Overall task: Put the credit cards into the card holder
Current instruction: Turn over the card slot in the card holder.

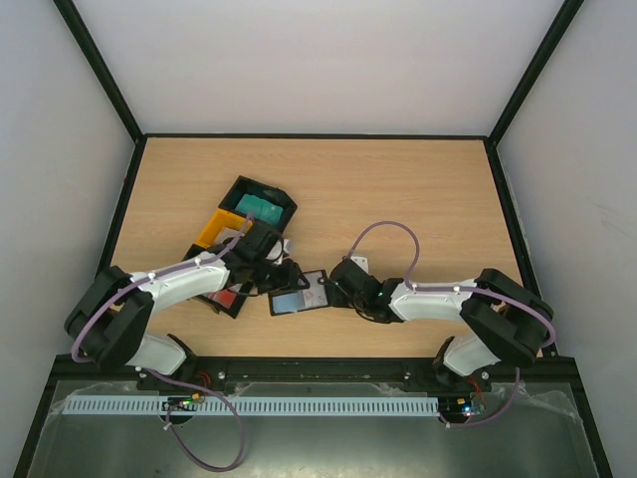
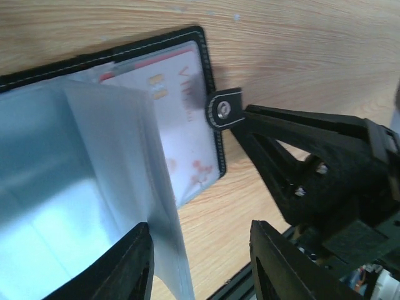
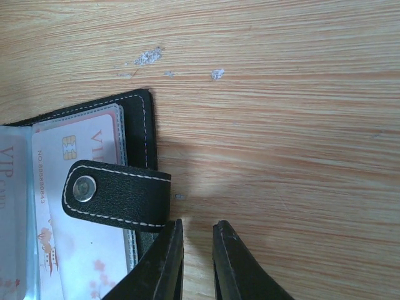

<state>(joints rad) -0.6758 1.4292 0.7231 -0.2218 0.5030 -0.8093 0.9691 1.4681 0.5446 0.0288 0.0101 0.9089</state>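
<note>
One red-and-white card (image 3: 78, 187) sits in the open holder (image 1: 299, 295); a teal item (image 1: 261, 207) (far tray (image 1: 284, 199)) remains. The left gripper (image 2: 200, 262) is part-open and empty, the right gripper (image 3: 197, 262) is nearly closed and holds nothing visible.

White-black arms (image 1: 189, 274), lilac cables (image 1: 383, 227)

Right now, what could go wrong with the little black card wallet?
The card holder lies open, and its clear sleeves stand up loosely, so they might flop shut over the pocket. The right claw sits right beside the clasp strap, and a small pull could drag the holder sideways. The red-and-white card is only partly covered and could slide out.
</note>
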